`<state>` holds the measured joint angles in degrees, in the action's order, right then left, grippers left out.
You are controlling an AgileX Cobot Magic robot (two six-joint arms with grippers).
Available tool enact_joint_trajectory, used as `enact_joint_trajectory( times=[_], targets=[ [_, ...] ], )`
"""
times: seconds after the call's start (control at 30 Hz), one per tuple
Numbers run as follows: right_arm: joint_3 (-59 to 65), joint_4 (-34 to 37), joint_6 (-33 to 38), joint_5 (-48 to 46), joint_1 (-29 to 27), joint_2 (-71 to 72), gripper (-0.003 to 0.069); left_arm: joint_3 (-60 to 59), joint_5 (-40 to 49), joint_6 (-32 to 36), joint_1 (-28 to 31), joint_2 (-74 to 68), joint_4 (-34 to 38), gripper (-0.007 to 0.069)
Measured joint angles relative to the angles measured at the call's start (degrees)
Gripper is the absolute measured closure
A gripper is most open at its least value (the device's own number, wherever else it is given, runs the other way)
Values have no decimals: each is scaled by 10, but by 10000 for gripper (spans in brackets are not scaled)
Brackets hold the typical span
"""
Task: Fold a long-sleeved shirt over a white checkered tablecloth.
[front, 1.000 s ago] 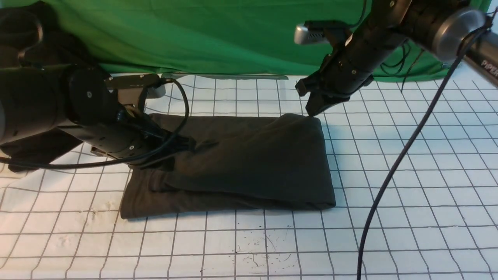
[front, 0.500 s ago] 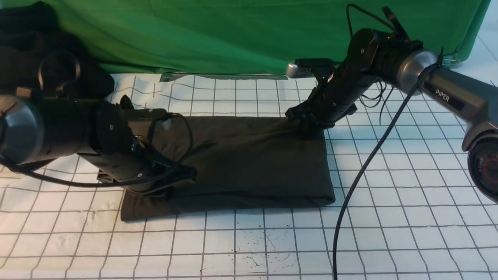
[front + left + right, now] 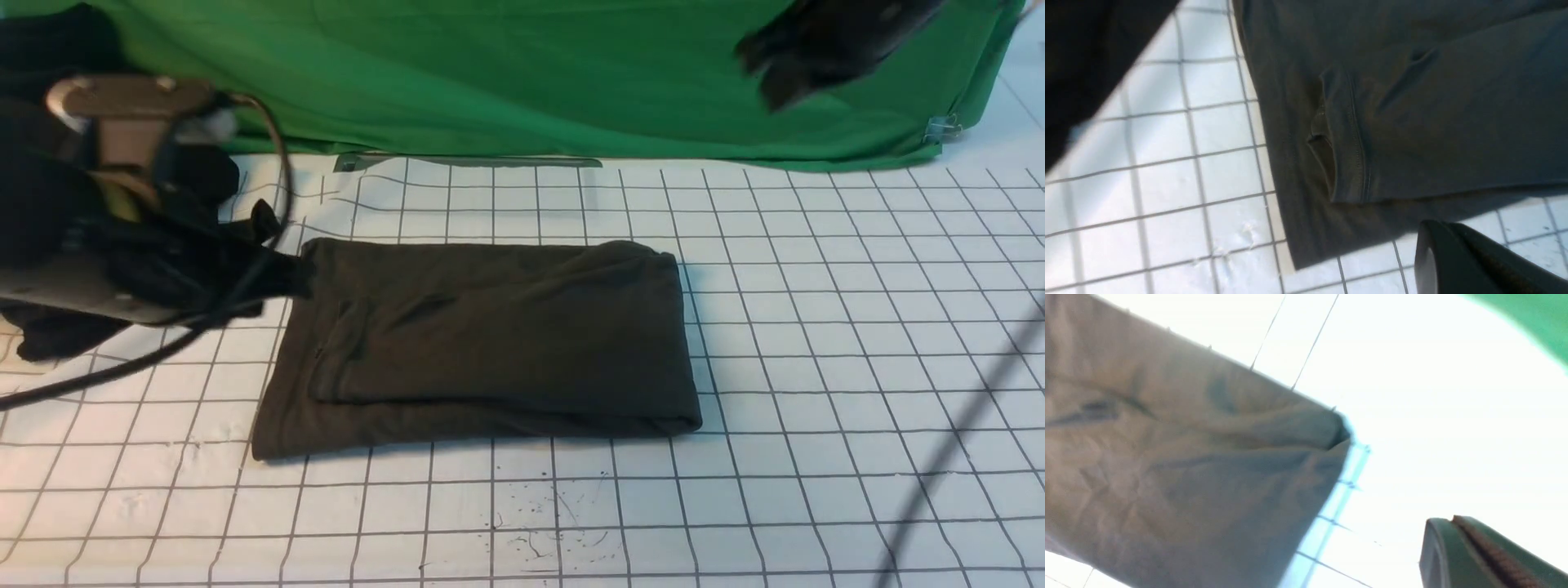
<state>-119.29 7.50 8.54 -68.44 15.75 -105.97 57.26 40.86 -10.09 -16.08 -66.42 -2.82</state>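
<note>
— Two arms show in the front view; where is the long-sleeved shirt (image 3: 482, 343)?
— It lies folded into a flat rectangle on the white checkered tablecloth (image 3: 816, 367), near the middle of the bench, a little toward the far edge. The left gripper (image 3: 269, 273) is beside its far left corner, blurred. The right gripper (image 3: 784, 73) is high before the green cloth (image 3: 506, 73), well apart from the shirt.
— And the left wrist view?
— A stitched hem of the shirt (image 3: 1392, 122) lies over the lower layer. Both fingers (image 3: 1466, 261) show, shut together, holding nothing.
— The right wrist view?
— A shirt corner (image 3: 1188, 465) on the bright tablecloth (image 3: 1433, 416). Both fingers show, shut together, empty.
</note>
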Motion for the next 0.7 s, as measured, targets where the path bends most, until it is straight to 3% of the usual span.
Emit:
enact_joint_trajectory(
  times=[0.23,0.33,0.4,0.47,0.5,0.6,0.7],
  targets=[
    [139,-1,-1,80,-2,266,655,-25,24,-2,0,216,-7,629],
    [286,-1,0,200,-2,447,655,-61,26,-12,0,344,-8,629],
    [335,-1,2,242,-3,496,655,-74,26,-26,0,376,-8,629],
    [460,-1,7,355,-3,611,655,-110,24,-61,0,447,-12,629],
    [482,-1,8,374,-3,629,655,-116,24,-63,0,452,-13,629],
    [687,-2,19,548,-3,789,655,-181,19,-85,0,525,-17,629],
    [772,-2,21,630,-3,853,655,-209,16,-108,0,541,-17,629]
  ],
)
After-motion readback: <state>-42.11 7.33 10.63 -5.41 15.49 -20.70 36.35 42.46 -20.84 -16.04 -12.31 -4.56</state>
